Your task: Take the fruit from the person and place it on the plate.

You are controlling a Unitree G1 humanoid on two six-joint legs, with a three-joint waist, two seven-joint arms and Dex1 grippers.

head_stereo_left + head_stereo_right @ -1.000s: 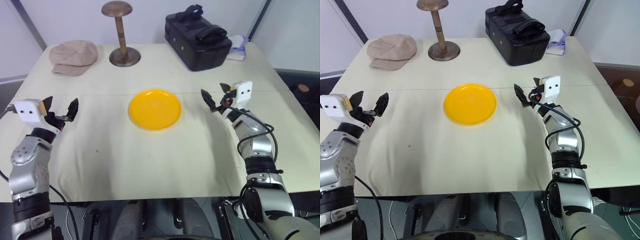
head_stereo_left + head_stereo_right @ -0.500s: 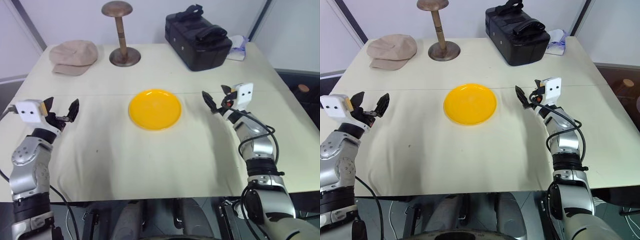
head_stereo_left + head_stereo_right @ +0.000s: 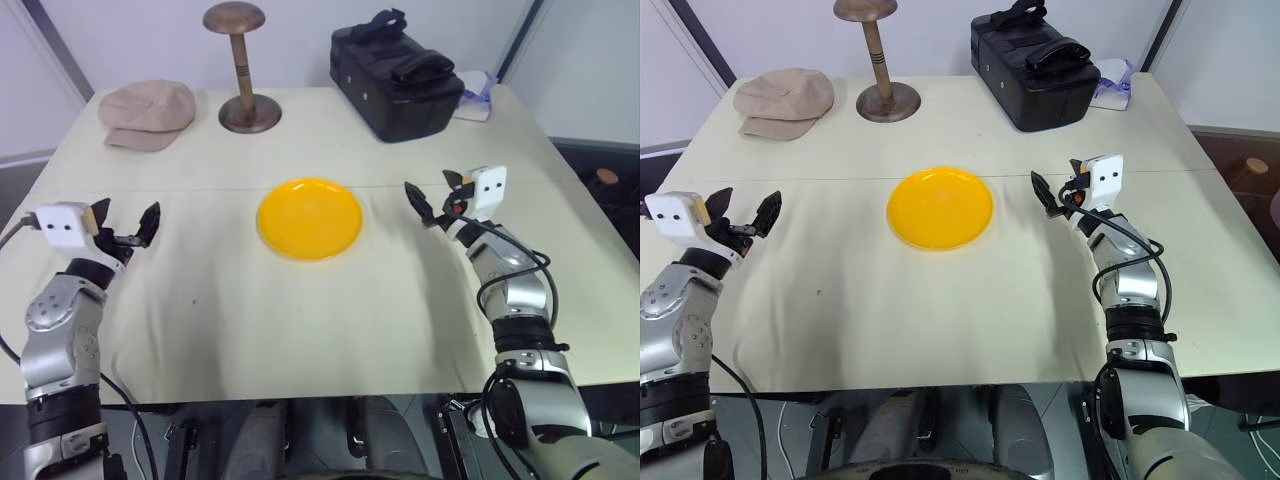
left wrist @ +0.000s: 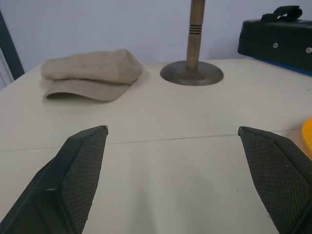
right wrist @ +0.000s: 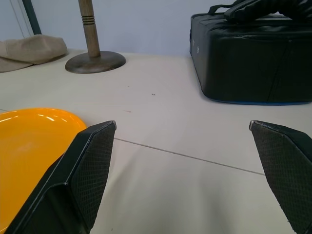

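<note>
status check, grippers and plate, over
Left gripper open, holding nothing. Right gripper open, holding nothing, just right of the plate. Plate bare, nothing blocking it.

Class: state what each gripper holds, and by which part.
Nothing is held. The left gripper and right gripper both stand open and empty above the table.

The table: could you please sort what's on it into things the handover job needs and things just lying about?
For the job:
yellow plate
left gripper, open
right gripper, open

Lying about:
tan cap
wooden hat stand
black bag
</note>
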